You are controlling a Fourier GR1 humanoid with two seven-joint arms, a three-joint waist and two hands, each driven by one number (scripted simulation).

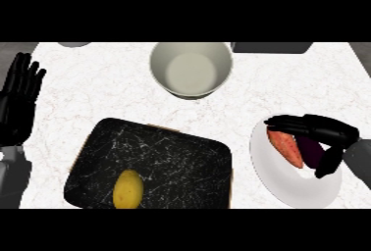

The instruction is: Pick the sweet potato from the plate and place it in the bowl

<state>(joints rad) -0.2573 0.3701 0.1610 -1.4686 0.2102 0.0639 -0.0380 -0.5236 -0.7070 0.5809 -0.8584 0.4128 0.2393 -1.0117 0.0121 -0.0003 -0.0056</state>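
An orange sweet potato (285,146) lies on the white plate (293,188) at the right of the counter, with a dark purple piece (311,150) beside it. My right hand (324,131) reaches over the plate from the right, its fingers stretched across the top end of the sweet potato and its thumb down beside the purple piece, not closed on either. The pale bowl (191,68) stands at the back centre, nothing inside it. My left hand (18,100) rests open at the left edge, fingers up.
A black marbled cutting board (167,157) lies at the front centre with a yellow potato (127,189) on its near edge. A dark grey object (272,47) sits at the back right, and a small grey one (74,44) at the back left.
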